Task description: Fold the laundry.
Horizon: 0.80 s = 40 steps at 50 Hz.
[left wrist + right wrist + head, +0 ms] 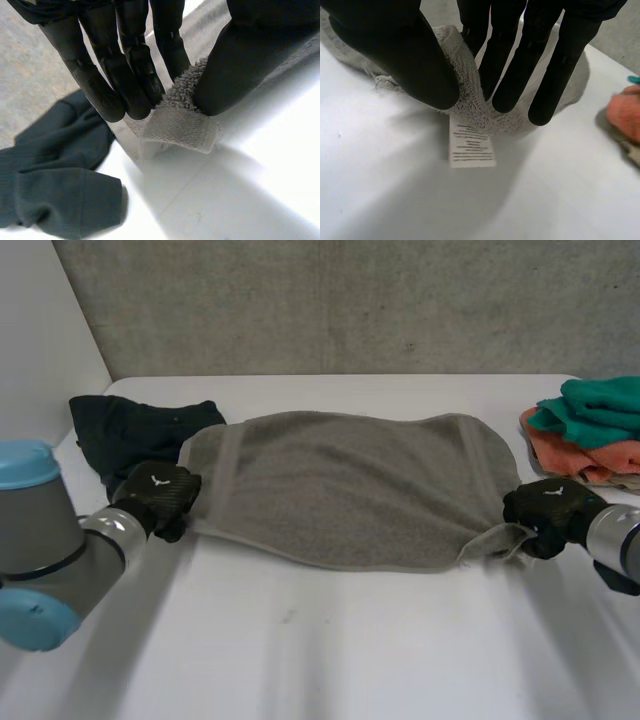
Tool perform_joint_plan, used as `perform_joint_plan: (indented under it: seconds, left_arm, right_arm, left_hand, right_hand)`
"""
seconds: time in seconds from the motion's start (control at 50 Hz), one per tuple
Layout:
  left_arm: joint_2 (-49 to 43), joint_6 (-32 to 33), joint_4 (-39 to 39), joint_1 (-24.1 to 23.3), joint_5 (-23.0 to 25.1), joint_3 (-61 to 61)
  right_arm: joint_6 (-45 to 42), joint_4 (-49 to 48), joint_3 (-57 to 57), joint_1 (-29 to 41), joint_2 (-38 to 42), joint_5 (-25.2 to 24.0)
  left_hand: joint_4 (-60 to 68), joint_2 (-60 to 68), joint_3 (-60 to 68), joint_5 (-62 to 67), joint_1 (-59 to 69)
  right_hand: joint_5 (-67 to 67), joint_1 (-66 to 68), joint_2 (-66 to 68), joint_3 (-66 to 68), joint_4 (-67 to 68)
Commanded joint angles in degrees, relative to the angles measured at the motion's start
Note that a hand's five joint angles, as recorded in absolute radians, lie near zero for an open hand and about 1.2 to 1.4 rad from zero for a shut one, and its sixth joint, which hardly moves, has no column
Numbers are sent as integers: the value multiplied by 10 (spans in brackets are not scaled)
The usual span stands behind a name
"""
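Note:
A grey towel (340, 485) lies spread flat across the middle of the white table (330, 640). My left hand (158, 495) is at its near left corner; in the left wrist view the fingers (125, 75) and thumb pinch that corner (182, 125) of the towel. My right hand (545, 515) is at the near right corner; in the right wrist view the fingers (510, 65) and thumb pinch the towel's corner (465, 95), with a white care label (470, 145) hanging below it.
A dark navy garment (135, 430) lies bunched at the back left, just behind my left hand, also seen as dark cloth (55, 180) beside the fingers. A pile of teal and orange cloths (590, 435) sits at the right edge, with the orange cloth (625, 112) near my right hand.

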Motion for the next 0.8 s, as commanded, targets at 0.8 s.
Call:
perform_joint_plan:
  seconds: [0.8]
  left_arm:
    - [13,-138,73,7,-53,283]
  right_arm:
    - [106,-225,-244,42,-18,12]
  left_hand:
    - [117,115,120,139,138]
  right_hand:
    - [120,157,126,116,115]
